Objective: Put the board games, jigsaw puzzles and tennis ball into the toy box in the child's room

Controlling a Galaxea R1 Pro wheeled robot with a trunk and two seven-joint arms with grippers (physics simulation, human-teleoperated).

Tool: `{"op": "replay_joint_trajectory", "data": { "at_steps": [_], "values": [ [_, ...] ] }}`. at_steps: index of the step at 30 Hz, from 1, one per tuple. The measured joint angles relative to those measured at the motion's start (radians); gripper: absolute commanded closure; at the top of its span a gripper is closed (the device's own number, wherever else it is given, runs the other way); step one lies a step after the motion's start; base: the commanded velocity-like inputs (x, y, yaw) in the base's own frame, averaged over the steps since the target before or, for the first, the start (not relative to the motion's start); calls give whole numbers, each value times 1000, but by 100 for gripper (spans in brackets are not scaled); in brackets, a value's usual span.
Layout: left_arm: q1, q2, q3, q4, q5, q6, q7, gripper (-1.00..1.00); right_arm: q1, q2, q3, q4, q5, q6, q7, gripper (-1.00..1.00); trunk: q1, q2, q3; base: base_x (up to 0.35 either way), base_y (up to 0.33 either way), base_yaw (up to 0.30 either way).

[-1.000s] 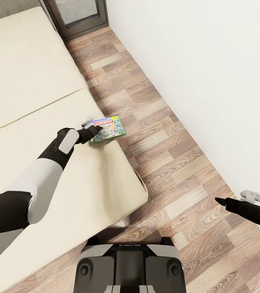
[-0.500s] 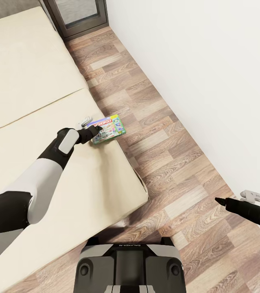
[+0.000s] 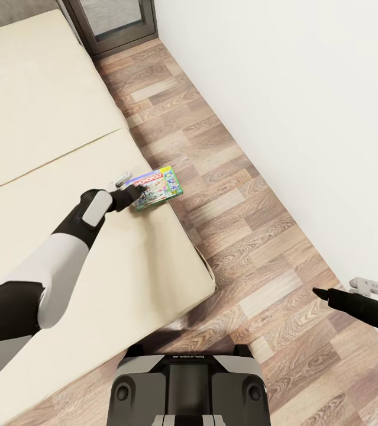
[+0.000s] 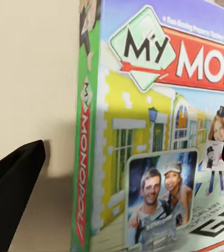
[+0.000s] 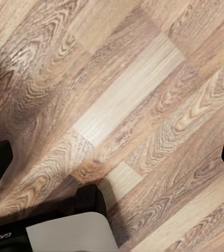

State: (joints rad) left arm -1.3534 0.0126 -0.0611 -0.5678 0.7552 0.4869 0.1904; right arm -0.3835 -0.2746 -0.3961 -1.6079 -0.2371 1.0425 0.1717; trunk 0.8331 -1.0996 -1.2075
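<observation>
Head view: Monopoly box (image 3: 158, 187) lies flat at bed (image 3: 64, 148) edge, approx 12 o'clock from base. Left gripper (image 3: 134, 191) spread wide, straddling its near edge. Looks light, stiff, slick; pinch across thin edge. Right gripper (image 3: 320, 291) idle at 4 o'clock, open and empty.

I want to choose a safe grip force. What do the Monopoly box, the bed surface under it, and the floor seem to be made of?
The flat green-edged Monopoly board game box looks like printed cardboard, with crisp edges and a slightly glossy picture. The cream bed looks like soft matte fabric, with a seam and rounded edges. The brown plank floor shows wood grain; it could be wood or laminate.
</observation>
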Motion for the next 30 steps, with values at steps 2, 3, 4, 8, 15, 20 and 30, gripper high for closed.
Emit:
{"op": "replay_joint_trajectory", "data": {
  "at_steps": [2, 3, 4, 8, 15, 20, 30],
  "values": [
    [3, 3, 1, -1, -1, 2, 1, -100, 6, -1, 0, 0, 0, 0, 0, -100, 0, 0, 0, 0, 0, 0],
    [3, 3, 1, 0, -2, 2, 1, -100, 6, -1, 0, 0, 0, 0, 0, -100, 0, 0, 0, 0, 0, 0],
    [6, 7, 2, -1, -1, 4, 1, -100, 11, -1, 0, 0, 0, 0, 0, -100, 0, 0, 0, 0, 0, 0],
    [16, 20, 5, -4, 12, 9, 2, -100, 18, -3, 0, 0, -1, 0, 0, -100, 0, 0, 0, 0, 0, 0],
    [77, 88, 12, -132, 19, 78, 2, -100, 25, -5, 0, 1, -2, 0, 1, -100, 0, 0, 0, 0, 0, 0],
    [138, 134, 52, -323, 16, 195, 13, -100, 11, 1, 0, 4, -11, 0, -1, -100, 0, 0, 0, 0, 0, 0],
    [278, 170, 150, -698, 26, 355, 106, -100, -34, 54, 0, 9, -79, 0, -12, -100, 0, 0, 0, 0, 0, 0]
  ]
}}
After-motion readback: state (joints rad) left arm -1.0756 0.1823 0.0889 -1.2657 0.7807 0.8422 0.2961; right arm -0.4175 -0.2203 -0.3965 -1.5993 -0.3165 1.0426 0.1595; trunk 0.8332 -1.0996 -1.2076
